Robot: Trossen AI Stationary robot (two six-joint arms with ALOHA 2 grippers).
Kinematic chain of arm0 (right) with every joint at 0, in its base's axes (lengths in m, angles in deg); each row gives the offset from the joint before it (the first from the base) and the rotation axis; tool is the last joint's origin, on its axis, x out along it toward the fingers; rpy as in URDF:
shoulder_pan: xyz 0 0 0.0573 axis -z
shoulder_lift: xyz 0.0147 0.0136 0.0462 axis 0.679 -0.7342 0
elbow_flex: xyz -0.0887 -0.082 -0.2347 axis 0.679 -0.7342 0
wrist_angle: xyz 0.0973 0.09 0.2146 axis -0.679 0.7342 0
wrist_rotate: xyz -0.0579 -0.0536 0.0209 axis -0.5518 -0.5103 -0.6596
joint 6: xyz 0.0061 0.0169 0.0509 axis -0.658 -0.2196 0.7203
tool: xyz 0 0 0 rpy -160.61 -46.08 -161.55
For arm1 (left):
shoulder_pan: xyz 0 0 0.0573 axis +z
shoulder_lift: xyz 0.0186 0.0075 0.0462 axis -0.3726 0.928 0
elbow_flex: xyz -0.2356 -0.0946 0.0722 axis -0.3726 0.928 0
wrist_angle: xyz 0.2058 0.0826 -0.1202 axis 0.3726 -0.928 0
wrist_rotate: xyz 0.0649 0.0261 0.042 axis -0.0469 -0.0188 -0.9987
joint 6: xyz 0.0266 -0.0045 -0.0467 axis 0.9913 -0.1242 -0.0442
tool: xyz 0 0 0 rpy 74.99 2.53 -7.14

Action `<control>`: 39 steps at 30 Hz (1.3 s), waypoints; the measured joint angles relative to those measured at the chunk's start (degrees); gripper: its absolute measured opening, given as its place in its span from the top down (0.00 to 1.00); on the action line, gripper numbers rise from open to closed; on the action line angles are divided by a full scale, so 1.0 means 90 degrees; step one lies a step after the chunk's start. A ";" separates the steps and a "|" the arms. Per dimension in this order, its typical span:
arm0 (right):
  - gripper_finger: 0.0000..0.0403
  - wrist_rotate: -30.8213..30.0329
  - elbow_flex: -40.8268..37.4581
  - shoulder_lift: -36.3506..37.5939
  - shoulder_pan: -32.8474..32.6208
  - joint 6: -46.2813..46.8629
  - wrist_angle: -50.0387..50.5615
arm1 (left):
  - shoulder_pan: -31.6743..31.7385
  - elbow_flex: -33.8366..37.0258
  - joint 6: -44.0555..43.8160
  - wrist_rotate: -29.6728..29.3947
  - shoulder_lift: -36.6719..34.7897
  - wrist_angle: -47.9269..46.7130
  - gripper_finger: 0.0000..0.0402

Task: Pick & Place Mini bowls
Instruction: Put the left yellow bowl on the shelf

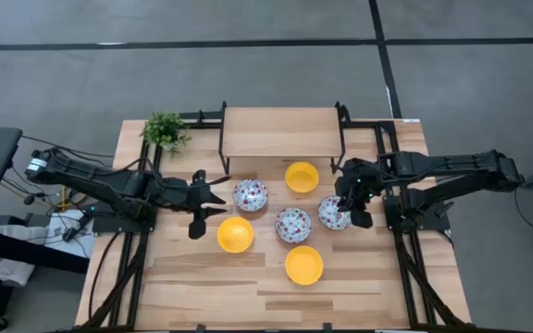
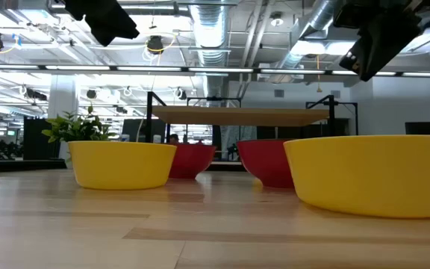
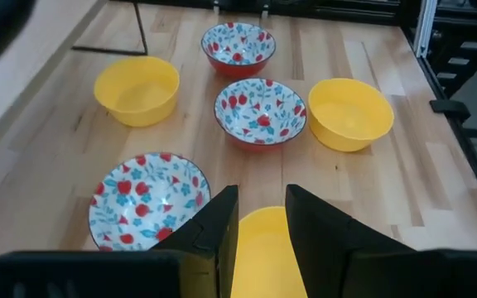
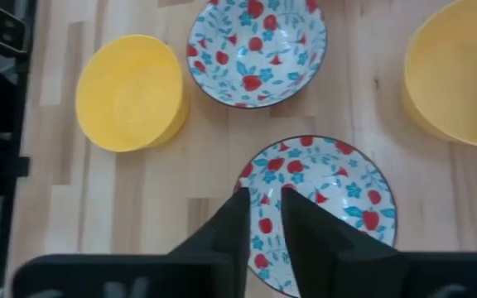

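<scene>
**Six mini bowls on table, both grippers hovering, nothing held**

Nearest the table's front edge: yellow bowl (image 1: pixel 303 265), alone, on bare wood. It fills the right foreground in the low view (image 2: pixel 372 175).

Next row back: second yellow bowl (image 1: pixel 235 234) on the left, floral bowl (image 1: pixel 293 224) in the middle, another floral bowl (image 1: pixel 333 214) on the right. All upright, apart from each other.

Left gripper (image 1: pixel 213 202) hangs just beside the second yellow bowl, over the table's left half; its wrist view shows that bowl's rim (image 3: pixel 263 248) between the dark fingers (image 3: pixel 214 232). Jaws a narrow gap apart, gripping nothing.

Right gripper (image 1: pixel 352 205) sits over the right floral bowl; wrist view has the fingers (image 4: pixel 230 228) above that bowl's near rim (image 4: pixel 330 199), slightly parted. Cannot tell if they touch the rim; bowl looks to rest on the table, not lifted.

Farther back: third floral bowl (image 1: pixel 250 194) left of centre, third yellow bowl (image 1: pixel 302 176) right of it, both just in front of the wooden shelf (image 1: pixel 281 132) on its black frame.

Potted plant (image 1: pixel 165 130) at the far left corner of the table (image 1: pixel 202 287), well apart from the bowls.
</scene>
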 joint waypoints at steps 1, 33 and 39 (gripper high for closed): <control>0.80 0.0003 0.0000 0.0000 0.0003 -0.0001 0.0000 | 0.0000 0.0000 -0.0113 0.0078 0.0011 0.0002 0.75; 0.75 0.0008 -0.0002 0.0002 0.0000 0.0000 0.0253 | -0.1374 0.0002 0.1436 0.0856 0.1965 -0.0940 0.75; 0.75 0.0003 -0.0002 0.0000 0.0000 0.0000 0.0255 | -0.1416 0.0002 0.2548 0.0790 0.2241 -0.0918 0.75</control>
